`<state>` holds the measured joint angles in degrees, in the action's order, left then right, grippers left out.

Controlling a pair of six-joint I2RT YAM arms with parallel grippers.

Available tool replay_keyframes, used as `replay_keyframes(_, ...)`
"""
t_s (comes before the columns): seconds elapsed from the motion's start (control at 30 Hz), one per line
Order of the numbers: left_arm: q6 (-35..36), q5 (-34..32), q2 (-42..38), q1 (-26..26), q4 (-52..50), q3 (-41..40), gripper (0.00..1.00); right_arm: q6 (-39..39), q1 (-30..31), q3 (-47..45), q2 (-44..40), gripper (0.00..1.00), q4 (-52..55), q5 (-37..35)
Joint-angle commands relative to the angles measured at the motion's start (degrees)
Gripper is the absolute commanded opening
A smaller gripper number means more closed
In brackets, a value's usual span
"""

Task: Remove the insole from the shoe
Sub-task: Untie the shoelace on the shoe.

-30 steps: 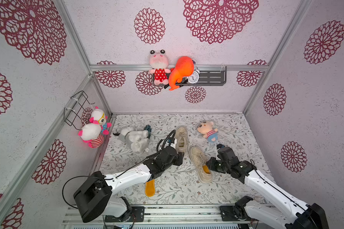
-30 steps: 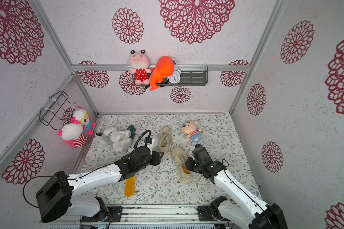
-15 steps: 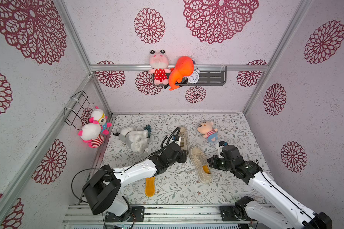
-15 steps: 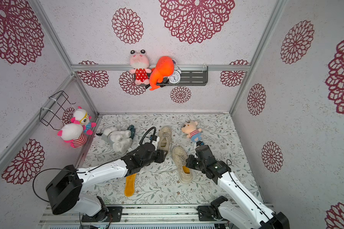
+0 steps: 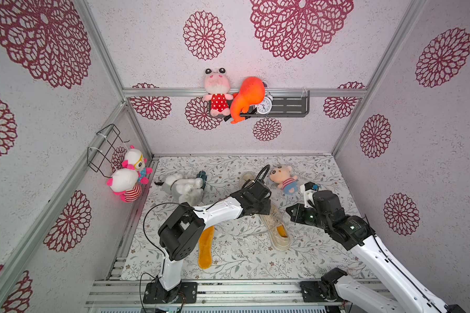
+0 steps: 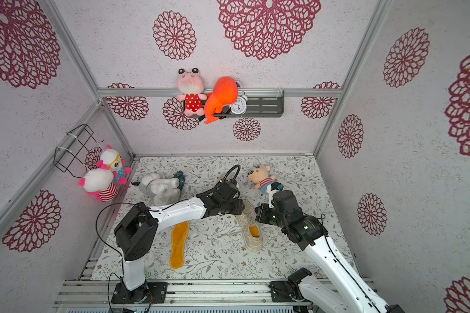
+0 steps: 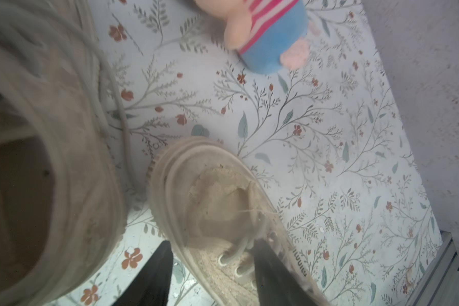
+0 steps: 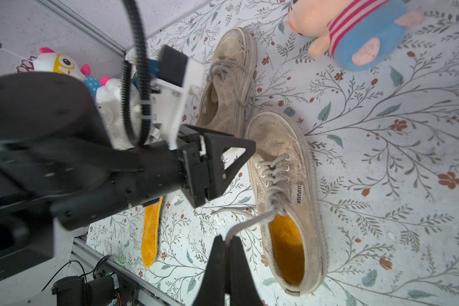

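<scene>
Two beige lace-up shoes lie side by side on the floral table [image 8: 382, 132]. The nearer shoe [image 8: 278, 148] holds a fuzzy orange insole [image 8: 286, 246], seen through its heel opening. The farther shoe [image 8: 231, 87] shows only beige lining inside. A second orange insole [image 8: 150, 233] lies flat on the table, apart from both. The nearer shoe's white side tag [image 8: 299, 194] seems to read "miumiu". My left claw [image 7: 212, 241] stands parted astride that shoe's toe. My right claw [image 8: 228, 239] is closed, pinching a lace [image 8: 252, 221] end.

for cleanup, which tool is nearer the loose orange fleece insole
Left: left tool is over the near beige shoe; right tool is beyond that shoe from the orange insole.
</scene>
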<state>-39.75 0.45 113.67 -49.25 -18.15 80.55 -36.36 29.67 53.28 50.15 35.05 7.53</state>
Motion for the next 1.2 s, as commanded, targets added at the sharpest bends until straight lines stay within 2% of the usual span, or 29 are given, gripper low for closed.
replay_keyframes(0.0, -0.45, 3.14, 3.05, -0.27, -3.6, 2.2, 0.5, 4.41, -0.22, 4.76, -1.2, 0.0, 0.72, -0.74)
replay_keyframes(0.2, 0.49, 3.86, 5.83, -0.28, -5.04, 4.48, 0.46, 7.03, -0.19, 8.6, -1.29, 0.0, -1.39, 0.13)
replay_keyframes(0.43, 0.33, 1.51, 3.53, -0.32, -4.67, 3.67, 0.46, 4.87, -0.23, 5.32, 0.38, 0.0, -4.31, -0.15)
replay_keyframes(0.53, -0.78, -3.23, -3.29, -0.31, -1.15, -0.33, 0.49, 3.71, -0.2, 2.62, 2.98, 0.0, -6.94, 1.35)
replay_keyframes(0.67, -3.42, -13.42, -14.24, -0.2, 2.85, -7.53, 0.52, 3.74, -0.06, 1.14, 8.96, 0.0, -9.42, 4.5)
replay_keyframes(0.83, -8.38, -23.91, -27.74, 0.43, 3.02, -17.19, 0.53, 5.35, 1.61, 2.01, 17.06, 0.0, -11.55, 6.02)
replay_keyframes(0.93, -10.49, -27.67, -33.75, 0.56, 1.78, -22.11, 0.53, 6.62, 2.4, 3.11, 22.51, 0.0, -11.78, 5.58)
replay_keyframes(1.07, -13.48, -28.79, -38.77, 0.81, 0.68, -27.32, 0.53, 9.24, 4.62, 6.0, 29.89, 0.0, -9.8, 3.66)
replay_keyframes(1.1, -13.98, -28.75, -39.54, 0.82, 0.71, -28.32, 0.53, 9.75, 5.09, 7.09, 31.52, 0.12, -8.8, 2.8)
replay_keyframes(1.17, -14.47, -28.66, -40.49, 0.75, 0.68, -29.41, 0.53, 10.16, 5.81, 8.9, 33.14, 0.24, -6.8, 1.36)
